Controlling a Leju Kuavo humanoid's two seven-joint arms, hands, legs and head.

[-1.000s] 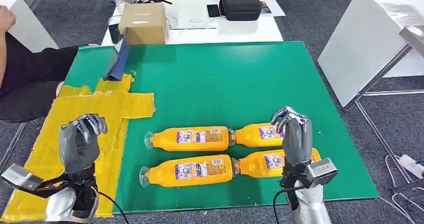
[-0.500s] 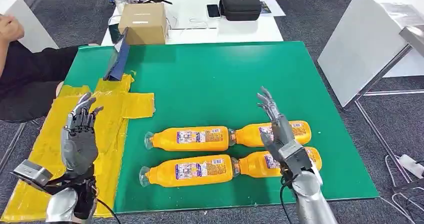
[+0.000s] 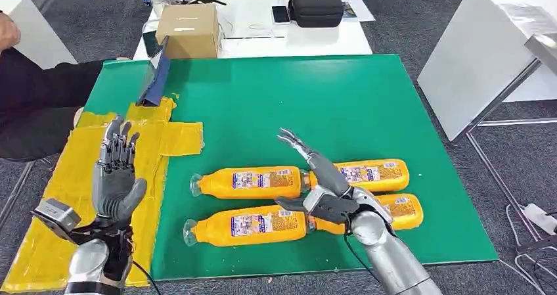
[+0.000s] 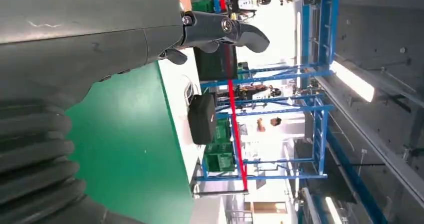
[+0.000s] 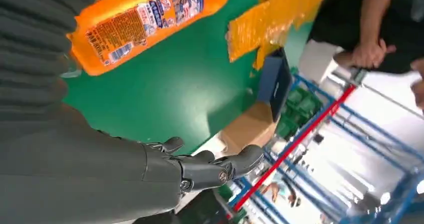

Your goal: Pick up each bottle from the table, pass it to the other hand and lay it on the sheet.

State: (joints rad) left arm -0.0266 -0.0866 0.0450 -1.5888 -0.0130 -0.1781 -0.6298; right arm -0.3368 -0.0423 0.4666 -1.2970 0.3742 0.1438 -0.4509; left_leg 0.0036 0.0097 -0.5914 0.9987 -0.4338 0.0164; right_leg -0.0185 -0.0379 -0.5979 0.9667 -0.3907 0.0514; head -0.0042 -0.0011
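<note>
Since the earlier frames the right hand (image 3: 322, 193) has swung inward and tipped over; it had been raised above the right-hand bottles and now reaches flat across them, fingers spread and pointing toward the table's middle, holding nothing. The left hand (image 3: 117, 177) has uncurled from a loose fist and now stands upright with straight, parted fingers, also empty, over the yellow sheet (image 3: 59, 196).

Nearest the right hand, partly under its wrist, lies the near right bottle (image 3: 402, 207), and touching that bottle base to cap is the near left bottle (image 3: 249, 224). Just beyond the palm lies the far right bottle (image 3: 374, 173), meeting the far left bottle (image 3: 253, 182) close under the outstretched fingers. All four lie flat on the green mat (image 3: 295, 104); none is on the sheet yet. Farther off stand a blue stand (image 3: 154, 78) and a cardboard box (image 3: 188, 29), with a person's dark sleeve (image 3: 46, 88) beside the sheet.

My worry is the crowding: the bottles touch in pairs, so a grasp closing on one would likely nudge its neighbour and set it rolling. With the hand splayed over the junction of caps and bases, the fingers may also straddle two bottles and grip neither cleanly.
</note>
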